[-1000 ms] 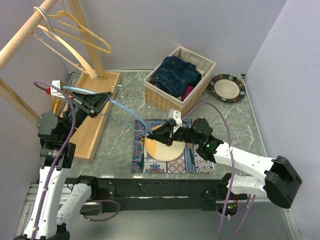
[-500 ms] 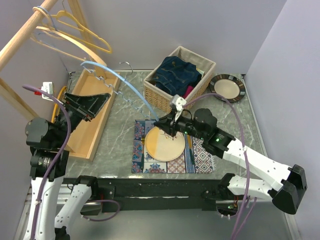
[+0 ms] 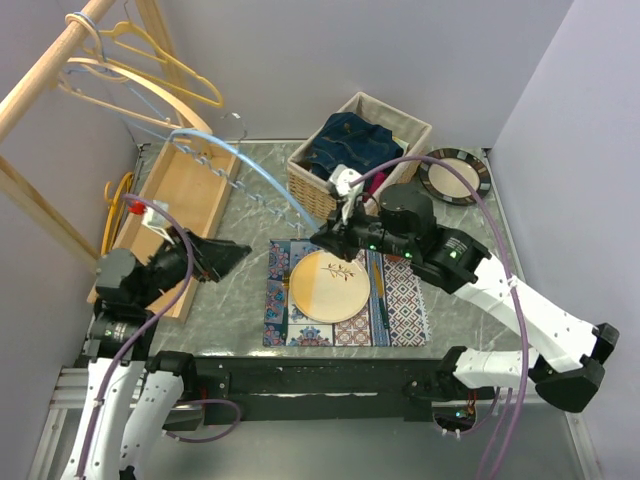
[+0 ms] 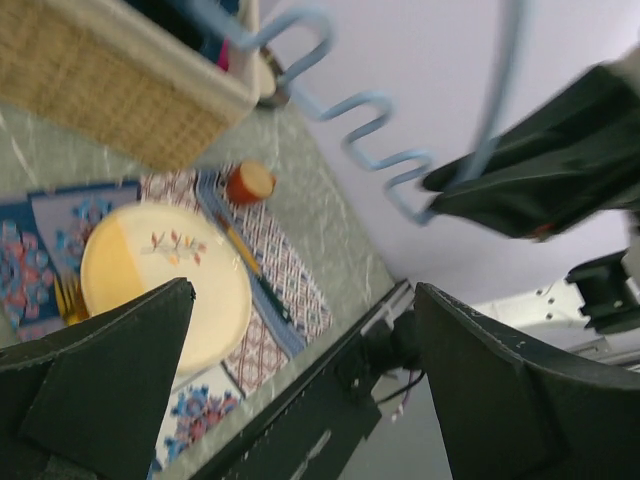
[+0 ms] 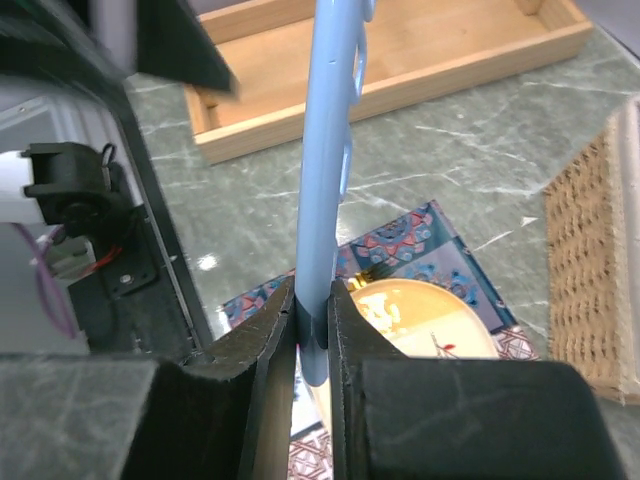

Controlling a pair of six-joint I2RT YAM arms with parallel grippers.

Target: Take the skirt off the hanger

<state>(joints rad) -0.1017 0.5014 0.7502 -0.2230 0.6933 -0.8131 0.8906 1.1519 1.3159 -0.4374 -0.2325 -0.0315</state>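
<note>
- The table (image 3: 240,275) carries everything. A wooden rack (image 3: 40,75) stands at 10 o'clock with spare hangers (image 3: 170,70) on it, and a wooden tray (image 3: 185,205) lies below it at 9 to 10 o'clock.
- The basket (image 3: 325,195) sits at 12 to 1 o'clock with a heap of dark denim (image 3: 355,145) in it. I cannot tell whether that heap is the skirt. I see no skirt anywhere else, and none on the bar I hold.
- The hanger (image 3: 255,165) is the pale blue one in the air. I judge it bare, so the step in hand is only to get it safely out of the way. To do that well I should keep the pinch firm, because I hold one tip and the whole length levers about it. I should also swing slowly, so the wavy lower edge (image 4: 370,105) clears the basket rim and the plate (image 3: 330,287) on the placemat (image 3: 400,315).
- Its long axis runs from my right gripper (image 5: 312,310), near the centre, out toward 10 o'clock and passes over the tray. The free tip points at the rack. The hook is too faint to place.
- My right gripper is clamped on the near tip of the hanger, a finger pressed against each side.
- My left gripper (image 4: 305,300) hangs at 8 to 9 o'clock with its jaws spread wide, holding nothing and apart from the hanger.
</note>
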